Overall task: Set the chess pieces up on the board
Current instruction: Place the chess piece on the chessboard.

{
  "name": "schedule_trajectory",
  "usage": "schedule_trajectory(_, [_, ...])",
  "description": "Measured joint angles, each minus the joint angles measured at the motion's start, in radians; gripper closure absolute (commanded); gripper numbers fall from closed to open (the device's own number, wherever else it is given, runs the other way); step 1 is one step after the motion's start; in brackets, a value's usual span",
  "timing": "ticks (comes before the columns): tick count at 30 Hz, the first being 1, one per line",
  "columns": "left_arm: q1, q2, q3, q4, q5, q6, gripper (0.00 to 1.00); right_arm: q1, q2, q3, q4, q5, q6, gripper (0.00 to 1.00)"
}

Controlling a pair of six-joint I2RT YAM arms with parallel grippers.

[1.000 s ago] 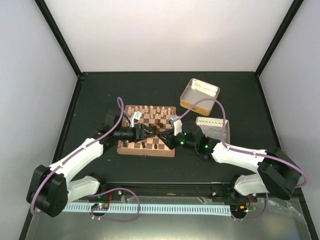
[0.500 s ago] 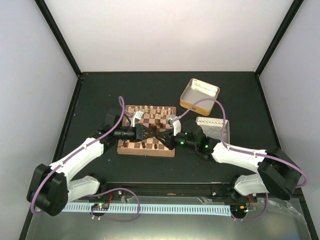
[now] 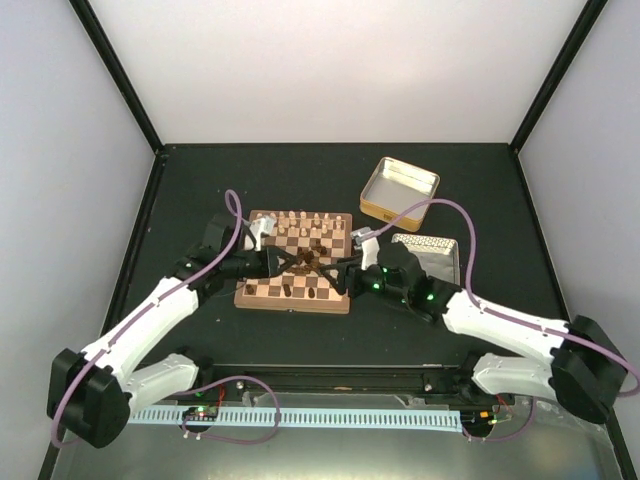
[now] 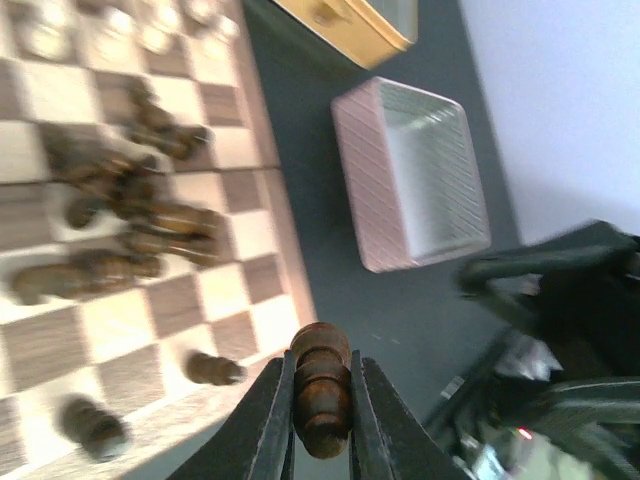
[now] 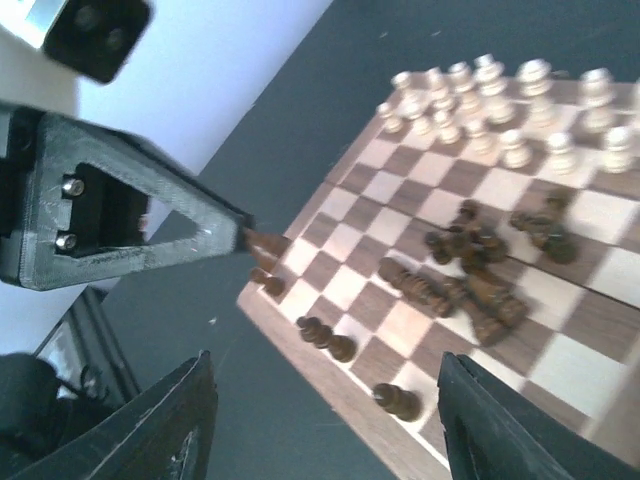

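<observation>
Pinching a tiny dark brown wooden chessman [image 4: 320, 345], left gripper [image 4: 322, 400] hangs over the square checked wooden board [image 3: 250, 297]; right gripper [image 5: 325, 358] hovers at 4 o'clock. Its jaws gape.

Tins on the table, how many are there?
2. One gold tin lies beyond the board's far right corner. One silvery tin lies nearer, right of the board, partly behind the right arm. None seems hidden.

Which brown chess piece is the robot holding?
The brown piece pinched in the left gripper. The other brown pieces stand or lie loose on the board.
</observation>
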Motion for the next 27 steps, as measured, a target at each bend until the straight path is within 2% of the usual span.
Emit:
schedule_trajectory(5, [-0.001, -0.049, 0.042, -0.169, -0.245, 0.068, 0.96, 0.000, -0.102, 0.014, -0.187, 0.178, 0.059, 0.37])
schedule_trajectory(13, [-0.049, -0.053, 0.042, -0.335, -0.566, 0.106, 0.96, 0.000, -0.111, 0.065, -0.408, 0.340, 0.145, 0.37])
schedule_trajectory(18, [-0.059, -0.027, 0.042, -0.344, -0.627, 0.114, 0.97, 0.000, -0.100, 0.078, -0.457, 0.376, 0.177, 0.37])
schedule_trajectory(27, [-0.067, -0.004, 0.013, -0.313, -0.600, 0.130, 0.96, -0.001, -0.056, 0.112, -0.459, 0.384, 0.198, 0.37])
